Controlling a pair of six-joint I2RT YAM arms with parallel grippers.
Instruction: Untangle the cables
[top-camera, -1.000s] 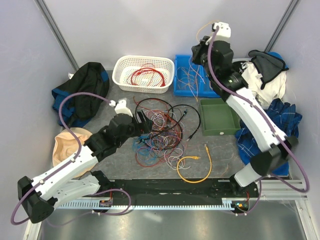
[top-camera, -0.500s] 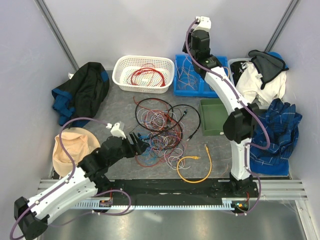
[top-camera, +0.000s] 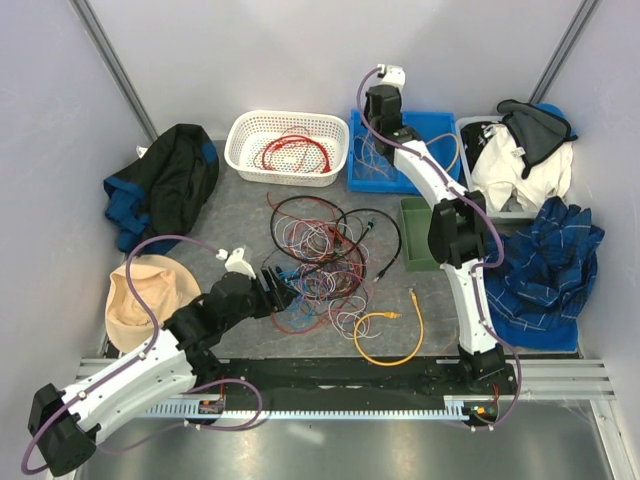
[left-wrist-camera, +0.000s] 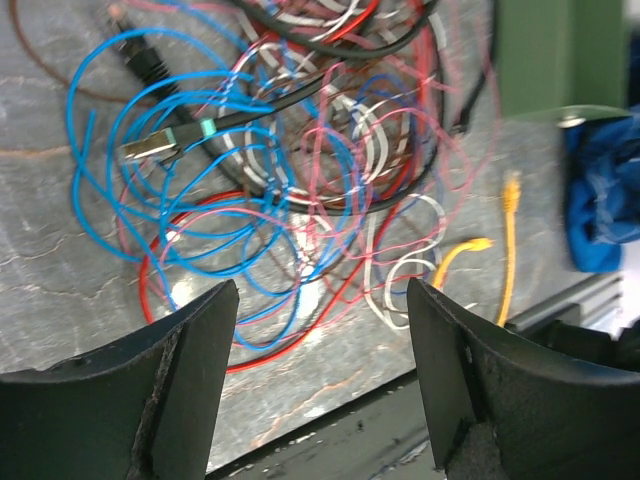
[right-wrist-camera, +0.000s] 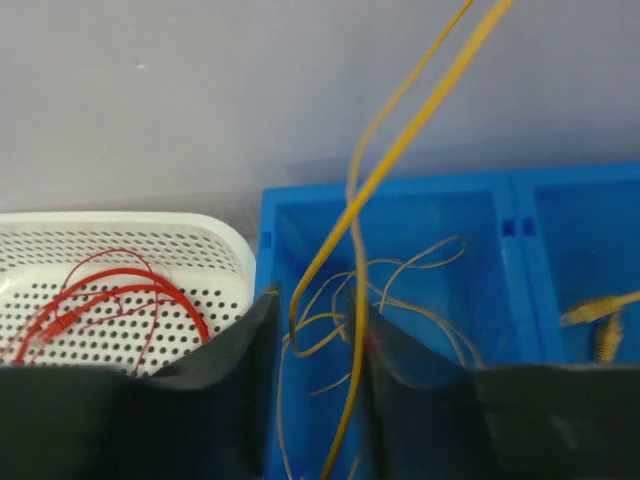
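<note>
Looking at the left gripper (left-wrist-camera: 321, 290) first: wide open, nothing between the jaws, aimed straight at the cables (top-camera: 320, 258). From above, parked at the lower-left edge of the heap, with the heap spreading up and to the right from the fingertips, middle of the frame. So nearer by far than the right gripper (right-wrist-camera: 318, 305), way off at the top centre over the blue bin (right-wrist-camera: 400, 186), well apart from the heap.

In the left wrist view, framed between the two fingers: blue loops (left-wrist-camera: 150, 205) left of centre, stacked roughly round, no real long axis to line up with. Crossing them in the upper left, a black lead (left-wrist-camera: 255, 110) with a metal plug, running roughly left to right, so across the gap between the fingers rather than along it (probably the easiest thing to pinch, just a guess). Further right, pink, white and red strands all woven together, then a yellow cable (left-wrist-camera: 511, 250) lying loose beside the mess.

As for the right gripper: jaws nearly together, with a yellow-orange wire (right-wrist-camera: 400, 150) threading through the slit and running on over the bin. Can't tell whether actually pinching it or just sitting loosely around it. Left of the bin, a white basket (right-wrist-camera: 150, 222) with red wire (right-wrist-camera: 120, 283) in it.

Looks like sorting by colour, with plenty left in the heap. Guessing at a straight push forward and down into those blue loops next.
</note>
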